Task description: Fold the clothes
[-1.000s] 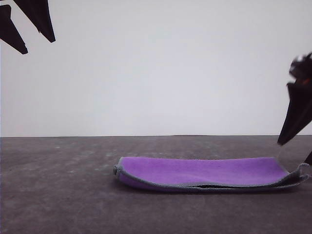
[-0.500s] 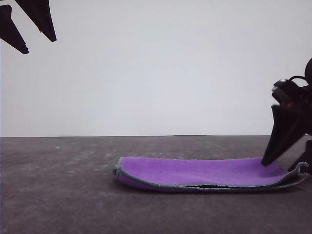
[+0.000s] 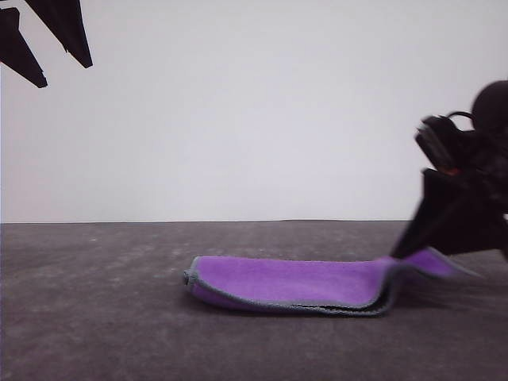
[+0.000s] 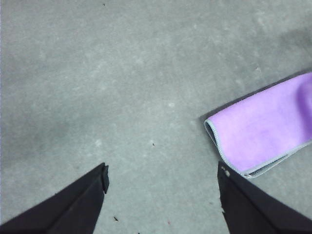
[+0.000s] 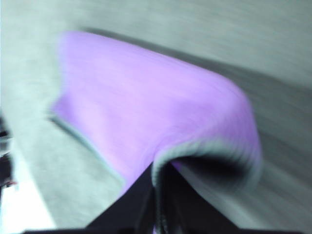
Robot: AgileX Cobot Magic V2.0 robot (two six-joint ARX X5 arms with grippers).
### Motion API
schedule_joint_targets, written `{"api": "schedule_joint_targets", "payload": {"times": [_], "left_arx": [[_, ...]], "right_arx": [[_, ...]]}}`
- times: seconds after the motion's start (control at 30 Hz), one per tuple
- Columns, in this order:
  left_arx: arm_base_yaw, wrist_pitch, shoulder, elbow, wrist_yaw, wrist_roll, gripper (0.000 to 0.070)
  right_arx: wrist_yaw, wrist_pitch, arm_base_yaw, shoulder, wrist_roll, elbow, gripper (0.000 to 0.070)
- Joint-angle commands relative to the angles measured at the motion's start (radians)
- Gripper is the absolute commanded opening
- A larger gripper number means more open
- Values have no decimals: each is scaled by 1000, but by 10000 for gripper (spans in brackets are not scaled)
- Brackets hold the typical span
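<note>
The clothes [image 3: 286, 282] are one folded cloth, purple side up with grey edging, lying on the dark table [image 3: 95, 317] right of centre. My right gripper [image 3: 409, 252] is low at its right end, shut on the edge there. That end is raised off the table and the cloth buckles beneath it. In the blurred right wrist view the fingers [image 5: 141, 200] pinch the grey hem of the cloth [image 5: 146, 97]. My left gripper [image 3: 63, 73] hangs open, high at the far left. In its wrist view, the left gripper [image 4: 163, 169] is above bare table, with the cloth's folded left end [image 4: 263, 131] off to one side.
A plain white wall [image 3: 254, 111] rises behind the table's far edge. Bare grey tabletop [image 4: 97, 73] stretches left of the cloth and in front of it.
My right gripper came down and leftward onto the cloth's right end and shut on it. That end has lifted and shifted left, shortening the cloth. The left gripper has stayed put.
</note>
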Motion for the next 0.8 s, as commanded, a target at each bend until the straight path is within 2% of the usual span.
{"api": "schedule_joint_targets", "payload": {"times": [0.0,0.33,0.57,0.77], "left_arx": [[-4,16,7,18,6,-3,434],[-4,31,7,18,6,-3,434],[-4,31,7,18,6,-3,434],[-4,30,7,18,6,-3,434]], "right_arx": [[-20,41,31,15,54,10,3],[-28,285,216,16,233,10,3],[-5,374,299,16,292,10,3],[18,400,338,17,303,10,3]]}}
